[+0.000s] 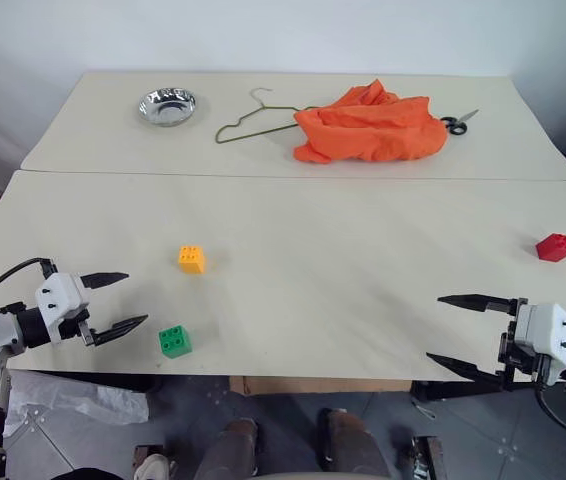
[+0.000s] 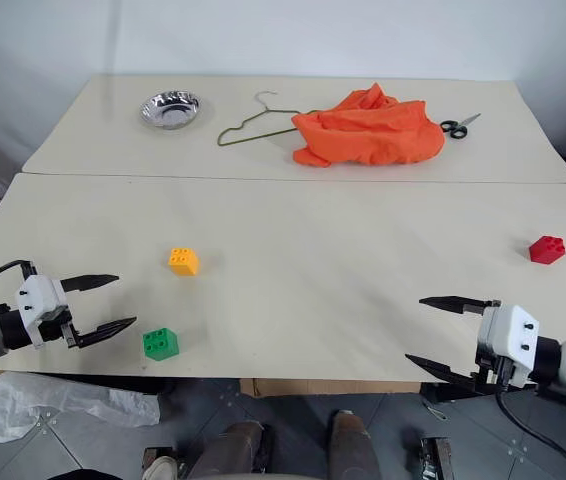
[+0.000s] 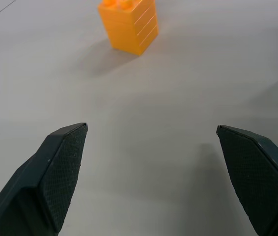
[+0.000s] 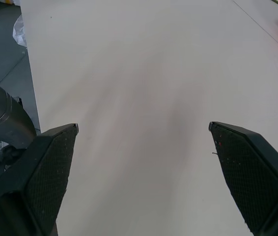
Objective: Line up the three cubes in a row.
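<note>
Both sets of jaws stand wide apart, holding nothing. The left gripper point(image 1: 121, 302) hovers just beside the green cube point(image 1: 174, 341), the yellow-orange cube point(image 1: 192, 259) nearby. The right gripper point(image 1: 450, 333) is well apart from the red cube point(image 1: 555, 247) on the surface point(image 1: 363, 270).

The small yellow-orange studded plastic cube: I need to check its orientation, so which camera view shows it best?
The left wrist view: the small yellow-orange studded plastic cube is close, its ribbed side faces clear, its studs cropped. Both eye views show it whole but tiny on the table, studs up, apart from the green cube.
</note>
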Robot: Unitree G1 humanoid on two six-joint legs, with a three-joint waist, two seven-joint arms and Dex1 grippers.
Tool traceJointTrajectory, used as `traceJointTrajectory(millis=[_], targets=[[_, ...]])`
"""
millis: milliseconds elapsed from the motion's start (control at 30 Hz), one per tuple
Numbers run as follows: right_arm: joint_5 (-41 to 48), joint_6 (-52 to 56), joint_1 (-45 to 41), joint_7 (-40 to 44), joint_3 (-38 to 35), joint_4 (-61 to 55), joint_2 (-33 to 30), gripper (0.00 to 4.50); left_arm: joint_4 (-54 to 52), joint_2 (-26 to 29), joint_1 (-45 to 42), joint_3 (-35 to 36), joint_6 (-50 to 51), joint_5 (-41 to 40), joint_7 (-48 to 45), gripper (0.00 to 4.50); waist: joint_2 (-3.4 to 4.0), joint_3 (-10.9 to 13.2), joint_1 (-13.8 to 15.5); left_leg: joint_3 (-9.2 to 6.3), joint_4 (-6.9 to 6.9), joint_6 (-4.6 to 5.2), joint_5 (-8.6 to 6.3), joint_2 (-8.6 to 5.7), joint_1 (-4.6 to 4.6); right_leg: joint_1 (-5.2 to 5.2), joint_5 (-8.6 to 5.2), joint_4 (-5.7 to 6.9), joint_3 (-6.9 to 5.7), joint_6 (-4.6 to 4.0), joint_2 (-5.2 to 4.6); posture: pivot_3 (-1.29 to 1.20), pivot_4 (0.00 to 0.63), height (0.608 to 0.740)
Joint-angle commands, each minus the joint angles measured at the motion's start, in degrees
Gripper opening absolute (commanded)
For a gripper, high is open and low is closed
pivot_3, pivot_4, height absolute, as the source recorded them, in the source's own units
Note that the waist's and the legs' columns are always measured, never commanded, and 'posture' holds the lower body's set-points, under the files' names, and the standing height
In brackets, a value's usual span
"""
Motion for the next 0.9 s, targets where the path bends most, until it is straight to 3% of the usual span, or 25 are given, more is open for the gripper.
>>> traceJointTrajectory(millis=[33,167,300,467,667,900], targets=[[0.2,-1.0,-1.0,-0.2,0.0,-0.2,0.3,4.5,0.6,1.4,-0.5,2.2,-3.3,0.0,0.6,4.48,0.0,0.0,-0.1,0.0,0.0,0.0,0.0,0.0,0.0,0.0,0.0,0.0,0.0,0.0,0.0,0.0,0.15,0.74],[0.2,-1.0,-2.0,-0.8,0.5,-0.3,1.0,4.5,-1.0,1.0,-1.2,3.2,3.4,-4.1,0.6,4.48,0.0,0.0,0.0,0.0,0.0,-0.01,0.0,0.0,0.0,0.0,0.0,0.01,0.0,0.0,0.0,0.0,0.15,0.74],[0.6,0.4,-2.2,-5.5,-1.9,-0.3,3.3,4.5,-14.5,1.3,-1.3,3.1,18.8,-13.4,-1.8,4.48,-0.01,0.0,0.0,-0.02,0.04,0.0,-0.01,0.0,-0.04,0.0,0.0,0.1,0.03,0.01,0.0,0.0,0.15,0.74],[1.6,4.4,-1.5,-21.2,-11.6,0.4,9.7,4.5,-29.5,-2.7,-3.9,-2.4,24.5,-14.4,1.4,4.48,0.03,0.0,0.9,-0.11,0.2,0.03,-0.08,-0.01,-0.11,0.05,0.01,0.1,0.12,0.01,-0.03,0.0,0.15,0.74],[2.4,3.5,2.1,-37.4,-25.3,4.0,20.5,4.5,-36.2,-5.1,-7.7,-10.9,31.5,-10.1,4.7,4.48,0.07,0.0,1.3,-0.07,0.18,-0.02,-0.1,0.01,-0.09,0.0,0.0,0.13,0.12,0.0,0.06,0.0,0.15,0.74],[-3.3,-4.0,3.5,-46.7,-27.7,15.9,26.0,4.5,-38.0,-9.6,-13.3,-13.5,38.0,-10.6,8.8,4.48,0.22,-0.1,0.3,0.12,0.18,-0.01,-0.1,-0.01,0.01,-0.02,0.0,0.15,0.17,0.01,0.12,0.0,0.15,0.74]])
